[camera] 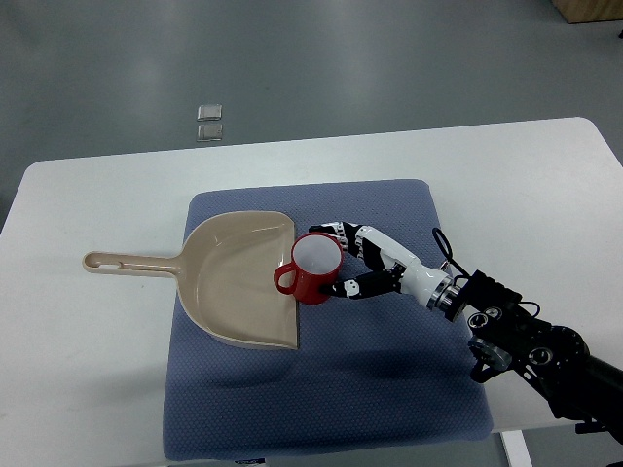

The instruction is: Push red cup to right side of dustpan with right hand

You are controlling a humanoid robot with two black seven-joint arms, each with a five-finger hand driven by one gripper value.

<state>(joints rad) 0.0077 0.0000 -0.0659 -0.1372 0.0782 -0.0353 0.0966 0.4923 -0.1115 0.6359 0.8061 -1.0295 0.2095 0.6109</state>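
A red cup [313,269] with a white inside stands upright on the blue mat, its handle pointing left over the open lip of the beige dustpan [238,280]. My right hand [343,261] reaches in from the lower right and sits against the cup's right side. Its fingers [331,231] curve around the cup's far rim and the thumb [348,288] touches its near side, loosely cupping it without a closed grasp. The dustpan lies flat with its handle [127,263] pointing left onto the white table. My left arm does not show.
A blue padded mat [389,389] covers the middle of the white table [526,185]. My right arm's black forearm [535,350] crosses the mat's right edge. Grey floor lies beyond the table, with two small floor plates [209,121].
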